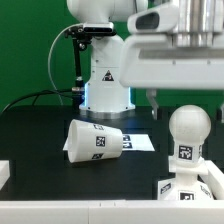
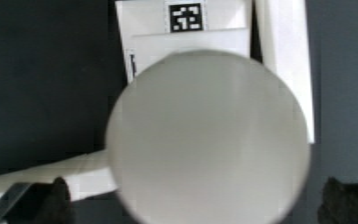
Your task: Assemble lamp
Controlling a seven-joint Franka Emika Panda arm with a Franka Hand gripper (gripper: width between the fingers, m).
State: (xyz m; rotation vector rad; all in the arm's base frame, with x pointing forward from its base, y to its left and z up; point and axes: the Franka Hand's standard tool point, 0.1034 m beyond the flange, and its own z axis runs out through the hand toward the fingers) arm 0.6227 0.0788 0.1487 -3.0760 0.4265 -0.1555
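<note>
The bulb (image 1: 187,128) stands upright, round head up, on the flat square base (image 1: 186,187) at the exterior view's lower right. The tapered shade (image 1: 95,140) lies on its side on the black table, left of the bulb, tags showing. My gripper (image 1: 188,97) hangs directly above the bulb's head, open and empty. One dark finger (image 1: 155,97) shows left of the bulb. In the wrist view the bulb's head (image 2: 211,130) fills the middle. The gripper (image 2: 190,203) straddles it, with a dark fingertip (image 2: 30,203) at each side, apart from it.
The marker board (image 1: 137,143) lies flat behind the shade. The robot's white pedestal (image 1: 105,80) stands at the back with a black cable to its left. A white block (image 1: 4,173) sits at the left edge. A white tagged surface (image 2: 188,35) shows beyond the bulb.
</note>
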